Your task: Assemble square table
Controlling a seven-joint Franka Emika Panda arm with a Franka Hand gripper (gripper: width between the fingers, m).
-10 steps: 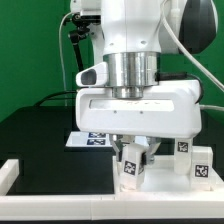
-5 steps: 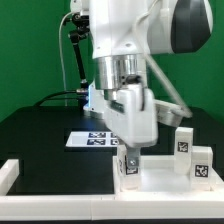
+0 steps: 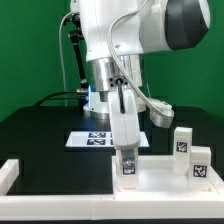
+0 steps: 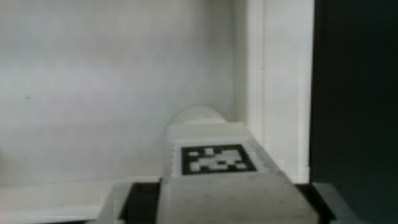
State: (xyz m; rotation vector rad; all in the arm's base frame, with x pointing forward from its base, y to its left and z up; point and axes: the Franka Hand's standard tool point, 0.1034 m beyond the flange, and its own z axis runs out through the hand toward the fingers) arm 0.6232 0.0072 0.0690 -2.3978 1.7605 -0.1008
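1. Green backdrop fills the space behind the rig, and a black tabletop (image 3: 40,135) spreads under everything, edged in front by a low white border rail (image 3: 12,172).
2. Robot arm (image 3: 125,35), white and bulky, takes up most of the exterior view and hides the scene behind it; its upper part is cut off by the frame.
3. Square table top (image 3: 165,172) lies flat directly beneath the gripper: white plastic with a raised rim, most of it showing. No corner holes can be made out at this size.
4. Marker board (image 3: 95,139) lies flat on the tabletop behind the gripper, its middle hidden by the gripper.
5. Two legs (image 3: 201,163) stand upright on the top off to the exterior view's right of the gripper, well apart from it: short white blocks with black-and-white tags.
6. Gripper (image 3: 128,166) points straight down with a third leg (image 3: 128,168) between its fingers; that leg stands upright at the top's corner. In the wrist view the leg (image 4: 217,160) fills the gap between the fingers, tag facing the camera, and it is gripped.
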